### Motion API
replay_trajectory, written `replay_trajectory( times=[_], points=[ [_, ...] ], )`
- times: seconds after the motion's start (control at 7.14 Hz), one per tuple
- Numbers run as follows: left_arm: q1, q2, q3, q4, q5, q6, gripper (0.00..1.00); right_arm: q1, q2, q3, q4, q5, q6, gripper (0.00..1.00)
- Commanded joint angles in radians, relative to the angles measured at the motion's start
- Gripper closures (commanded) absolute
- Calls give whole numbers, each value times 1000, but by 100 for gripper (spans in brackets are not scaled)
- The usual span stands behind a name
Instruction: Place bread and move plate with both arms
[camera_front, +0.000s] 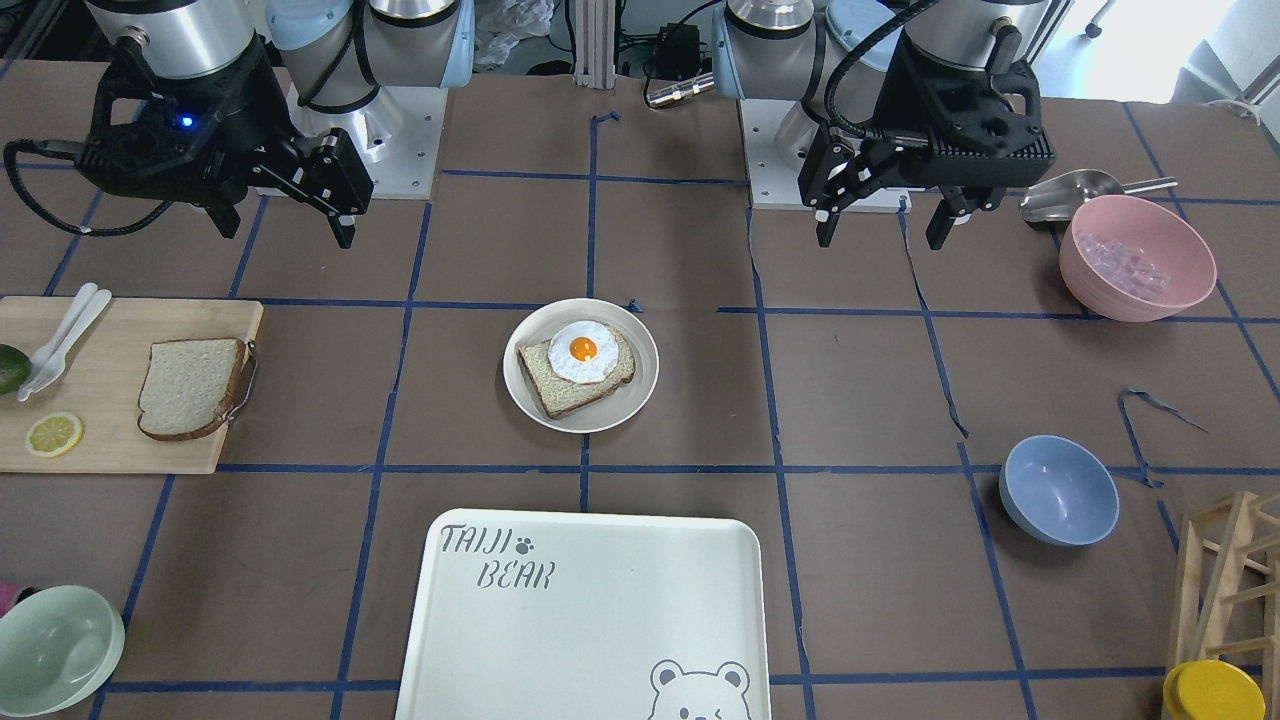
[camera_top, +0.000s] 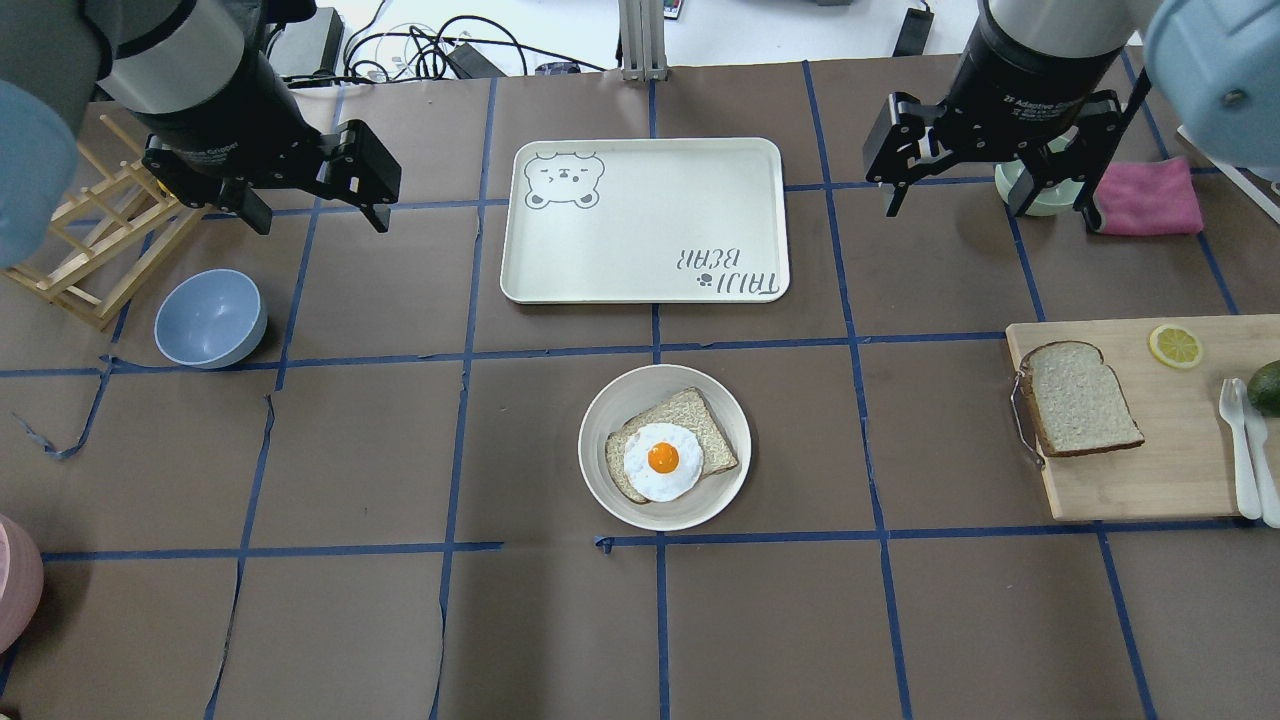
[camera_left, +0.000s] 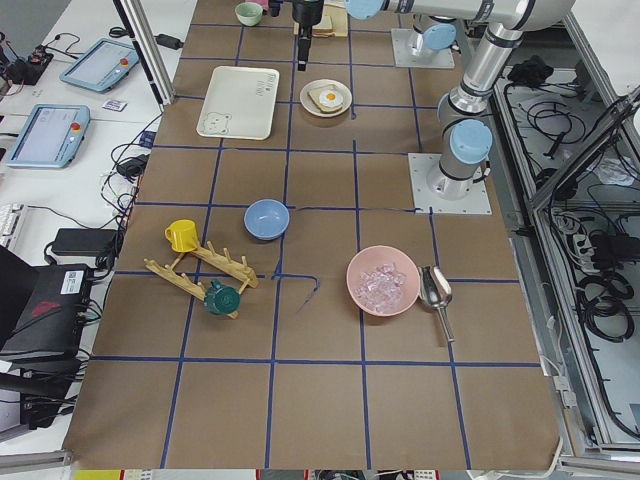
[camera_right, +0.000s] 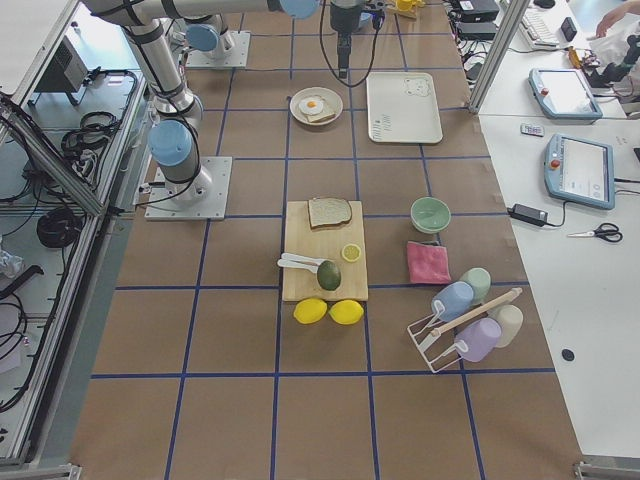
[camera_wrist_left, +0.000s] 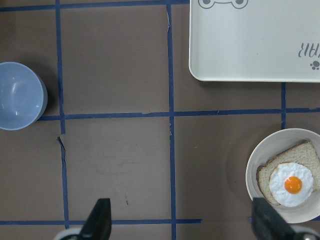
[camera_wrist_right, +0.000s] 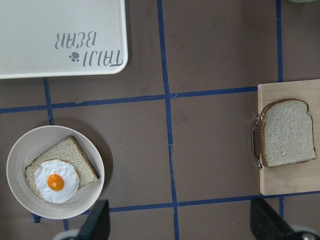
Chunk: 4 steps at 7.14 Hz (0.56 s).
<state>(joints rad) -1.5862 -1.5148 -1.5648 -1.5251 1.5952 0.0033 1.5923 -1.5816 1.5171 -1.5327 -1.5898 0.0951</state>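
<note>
The bread (camera_top: 1080, 398) lies flat on a wooden cutting board (camera_top: 1150, 480) at the right of the overhead view; it also shows in the front view (camera_front: 188, 388) and the right wrist view (camera_wrist_right: 289, 132). The plate (camera_top: 602, 420) sits mid-table and holds a smaller slice topped with a fried egg (camera_top: 662, 460); its rim shows in the left wrist view (camera_wrist_left: 252, 175). My left gripper (camera_top: 318, 222) hangs open and empty above the table, left of the tray. My right gripper (camera_top: 988, 212) hangs open and empty, beyond the board.
A white bear-print tray (camera_top: 650, 220) lies beyond the plate. A blue bowl (camera_top: 210, 318) and a wooden rack (camera_top: 90, 250) are at the left. A pink cloth (camera_top: 1150, 195), a lemon slice (camera_top: 1175, 346) and white cutlery (camera_top: 1245, 450) are at the right. A pink bowl (camera_front: 1135, 260) stands near the left arm.
</note>
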Motion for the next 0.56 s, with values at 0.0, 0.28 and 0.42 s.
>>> replay_trajectory(
  times=[0.0, 0.28, 0.42],
  points=[
    [0, 1, 2, -1, 2, 0, 0, 0, 0, 0, 0, -1, 0, 0],
    [0, -4, 2, -3, -1, 0, 0, 0, 0, 2, 11, -1, -3, 0],
    [2, 4, -1, -3, 0, 1, 0, -3, 0, 0, 49, -2, -8, 0]
  ],
)
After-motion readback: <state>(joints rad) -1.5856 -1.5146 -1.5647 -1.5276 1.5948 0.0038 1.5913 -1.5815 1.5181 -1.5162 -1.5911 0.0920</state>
